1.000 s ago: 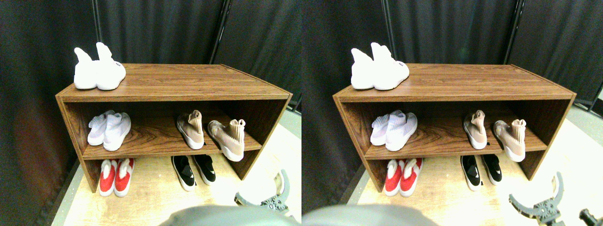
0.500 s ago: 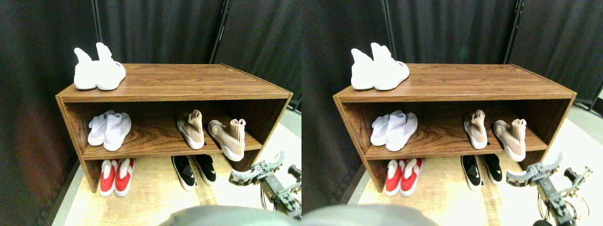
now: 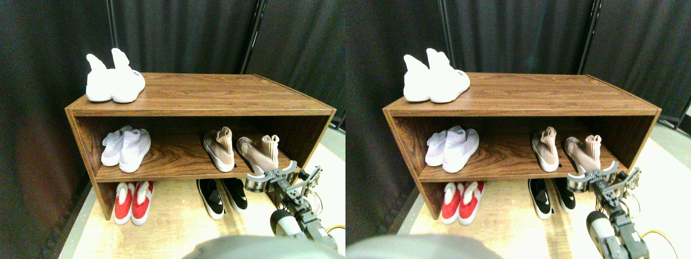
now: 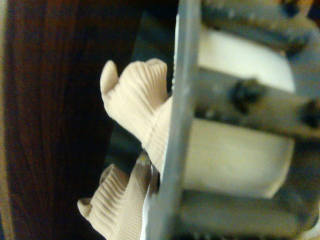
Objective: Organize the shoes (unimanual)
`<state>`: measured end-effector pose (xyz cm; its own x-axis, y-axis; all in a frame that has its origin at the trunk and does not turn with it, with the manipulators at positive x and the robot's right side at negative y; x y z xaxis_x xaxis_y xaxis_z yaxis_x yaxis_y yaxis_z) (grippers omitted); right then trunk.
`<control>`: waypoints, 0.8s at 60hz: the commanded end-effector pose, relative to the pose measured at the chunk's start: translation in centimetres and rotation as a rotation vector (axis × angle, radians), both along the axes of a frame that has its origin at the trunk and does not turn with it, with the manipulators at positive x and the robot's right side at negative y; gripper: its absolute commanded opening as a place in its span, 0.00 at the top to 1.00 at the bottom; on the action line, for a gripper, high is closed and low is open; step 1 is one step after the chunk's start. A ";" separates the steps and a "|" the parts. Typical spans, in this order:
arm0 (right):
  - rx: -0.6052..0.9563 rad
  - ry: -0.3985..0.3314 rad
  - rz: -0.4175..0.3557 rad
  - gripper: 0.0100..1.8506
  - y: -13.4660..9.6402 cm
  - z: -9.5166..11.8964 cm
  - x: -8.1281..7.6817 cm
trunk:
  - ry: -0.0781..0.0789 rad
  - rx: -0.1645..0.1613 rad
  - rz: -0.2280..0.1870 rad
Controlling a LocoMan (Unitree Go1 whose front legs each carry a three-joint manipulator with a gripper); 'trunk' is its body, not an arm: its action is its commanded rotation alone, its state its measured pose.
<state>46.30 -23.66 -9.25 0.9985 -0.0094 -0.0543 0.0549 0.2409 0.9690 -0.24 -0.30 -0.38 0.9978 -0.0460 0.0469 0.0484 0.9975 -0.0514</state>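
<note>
Heel of the right-hand beige sneaker [image 3: 262, 155] is my target: it sits skewed at the front edge of the middle board of the wooden shoe rack [image 3: 200, 102], its white sole hanging slightly over that edge, apart from its mate [image 3: 219, 148] deeper on the same board. My right gripper [image 3: 280, 178] is pressed against that heel, jaws spread as far as I can judge. In the wrist view the ribbed beige cuff [image 4: 132, 100] shows past the jaw frame. To do this well, I should close on the heel squarely, not the soft cuff, then turn it parallel to its mate.
</note>
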 end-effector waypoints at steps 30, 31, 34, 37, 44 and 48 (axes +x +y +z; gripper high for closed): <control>-0.004 0.002 -0.030 0.19 -0.1 -0.7 0.6 | 0.022 -0.014 0.019; -0.004 -0.001 -0.039 0.19 -0.1 -0.5 0.5 | 0.022 -0.014 0.019; -0.003 -0.001 -0.035 0.18 -0.1 -0.3 0.4 | 0.022 -0.014 0.019; -0.009 -0.007 -0.028 0.17 -0.2 -0.2 0.4 | 0.022 -0.014 0.019; -0.008 -0.023 -0.018 0.20 -0.2 0.3 -0.5 | 0.016 -0.011 0.013; 0.007 -0.040 -0.005 0.21 -0.4 0.7 -1.2 | 0.016 -0.011 0.013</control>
